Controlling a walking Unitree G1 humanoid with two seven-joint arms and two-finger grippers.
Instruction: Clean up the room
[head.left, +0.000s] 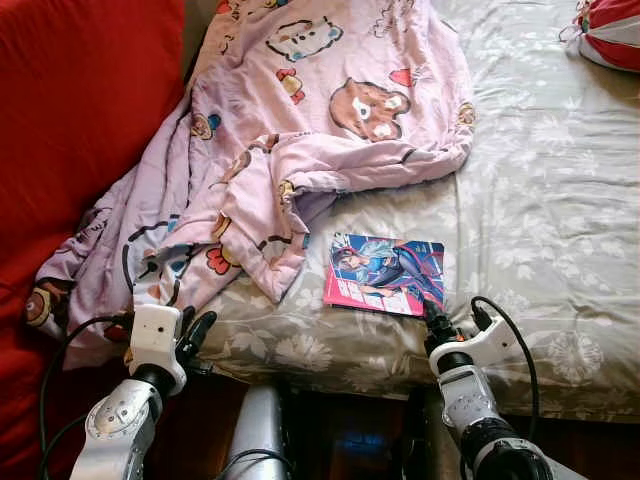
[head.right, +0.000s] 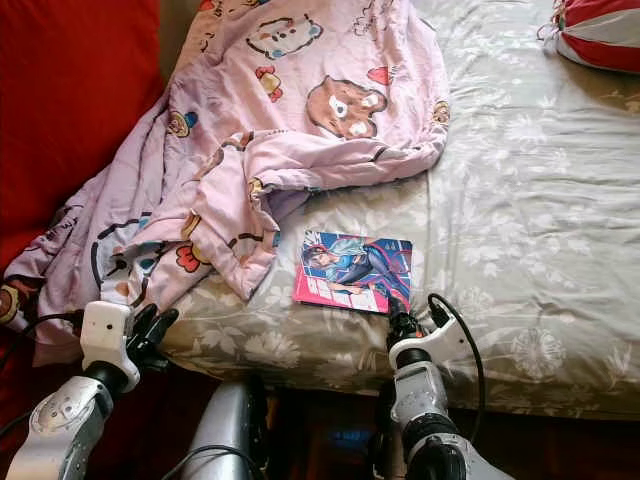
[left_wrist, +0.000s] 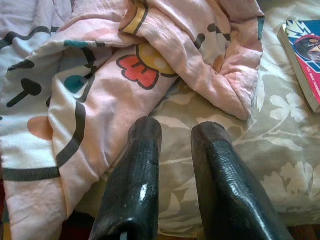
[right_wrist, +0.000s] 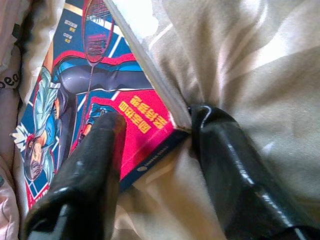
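Note:
A manga book (head.left: 385, 272) with a blue and pink cover lies flat on the grey-green floral bed sheet (head.left: 540, 200), near the bed's front edge. My right gripper (head.left: 432, 318) is at the book's near right corner, open. In the right wrist view one finger (right_wrist: 95, 155) rests on the cover (right_wrist: 100, 90) and the other presses into the sheet beside the corner. A crumpled pink cartoon blanket (head.left: 300, 130) spreads over the bed's left half. My left gripper (head.left: 195, 330) hovers open at the bed's edge, just short of the blanket's hem (left_wrist: 100, 75), holding nothing.
A big red cushion or sofa back (head.left: 70, 120) fills the left side, with the blanket draped against it. A red and white striped object (head.left: 615, 30) sits at the bed's far right corner. The sheet's right half lies bare.

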